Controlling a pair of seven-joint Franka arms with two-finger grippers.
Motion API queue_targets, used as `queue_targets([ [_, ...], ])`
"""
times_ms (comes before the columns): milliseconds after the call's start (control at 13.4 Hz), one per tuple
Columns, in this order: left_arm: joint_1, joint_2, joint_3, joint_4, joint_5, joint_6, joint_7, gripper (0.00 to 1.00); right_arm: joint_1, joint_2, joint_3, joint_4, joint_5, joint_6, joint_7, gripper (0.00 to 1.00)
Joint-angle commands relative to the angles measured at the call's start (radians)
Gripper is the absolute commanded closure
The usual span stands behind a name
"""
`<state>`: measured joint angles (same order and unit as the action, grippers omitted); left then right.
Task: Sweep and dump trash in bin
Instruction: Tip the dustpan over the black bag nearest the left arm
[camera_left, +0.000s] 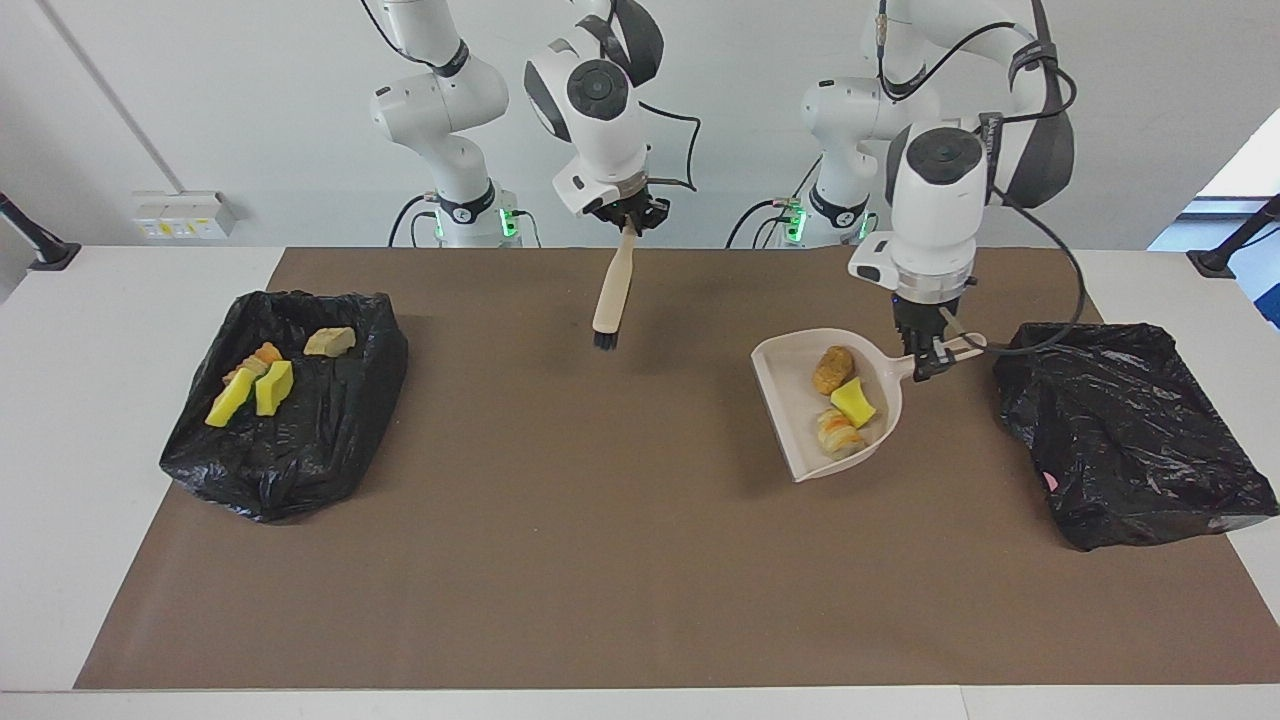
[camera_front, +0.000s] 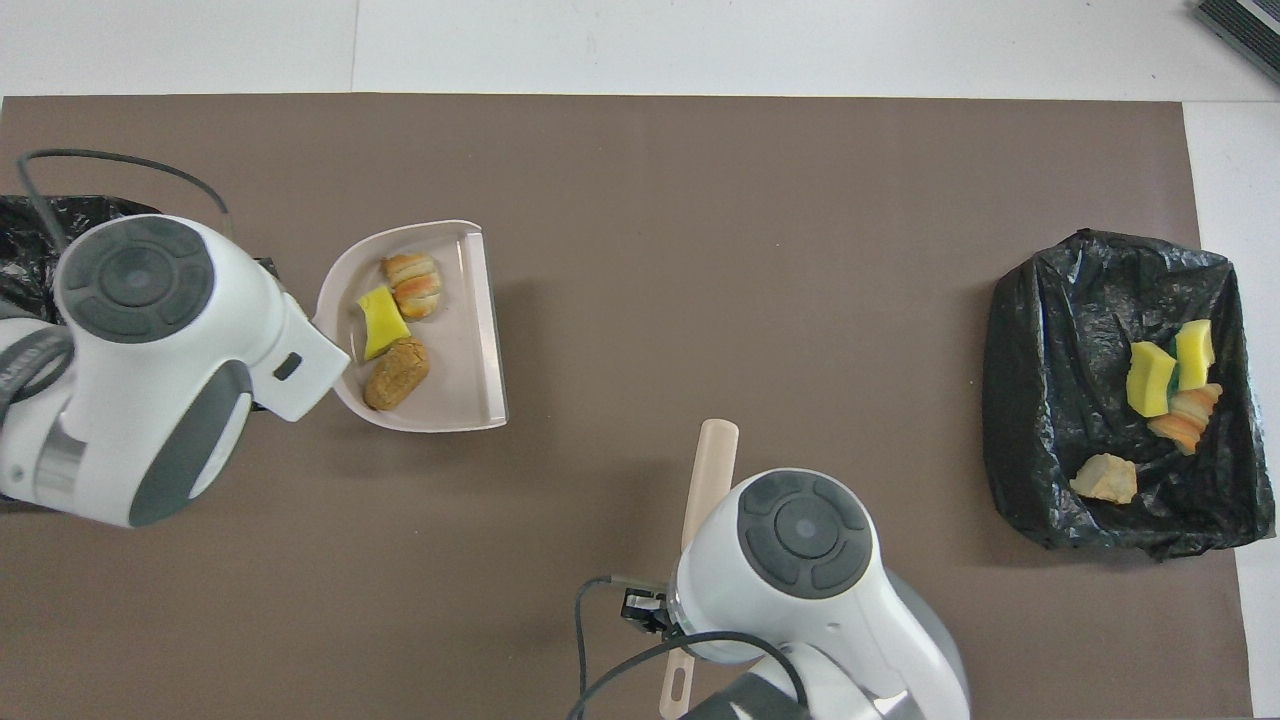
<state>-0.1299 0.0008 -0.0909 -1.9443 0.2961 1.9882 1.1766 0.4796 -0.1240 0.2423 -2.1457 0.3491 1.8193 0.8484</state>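
A brown mat (camera_left: 620, 560) covered most of the white table (camera_left: 100, 400). One black-lined bin (camera_left: 1130, 440) stood at the mat's edge toward the left arm's end; a second bin (camera_left: 290, 440) stood at the edge toward the right arm's end. The second bin held four pieces of trash (camera_left: 255, 385): two yellow foam chunks, a striped pastry and a pale piece.

The left gripper (camera_left: 930, 355), closed on the handle of the beige dustpan (camera_left: 790, 430), held the pan raised above the mat, just beside the first bin. Three pieces lay in the pan: a brown bread roll (camera_left: 832, 369), a yellow foam chunk (camera_left: 855, 402) touching it, and a striped pastry (camera_left: 838, 433) at the pan's side wall.

The right gripper (camera_left: 628, 222), closed on the handle of the brush (camera_left: 612, 290), held it hanging bristles down over the mat's edge nearest the robots, near its middle.
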Motion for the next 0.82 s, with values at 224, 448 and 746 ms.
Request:
queue_targets([
  [224,-0.031,-0.065,0.290,0.022,-0.058,-0.031,0.316,1.00,0.123,0.055,-0.002,-0.100,0.016,0.182,0.012,1.00],
  [448,-0.031,-0.064,0.429,0.039,-0.058,-0.043,0.382,1.00,0.188,0.066,-0.002,-0.200,0.015,0.310,-0.014,1.00],
  [746,-0.025,-0.047,0.549,0.089,-0.071,-0.011,0.474,1.00,0.200,0.055,-0.002,-0.249,0.001,0.310,-0.069,1.00],
])
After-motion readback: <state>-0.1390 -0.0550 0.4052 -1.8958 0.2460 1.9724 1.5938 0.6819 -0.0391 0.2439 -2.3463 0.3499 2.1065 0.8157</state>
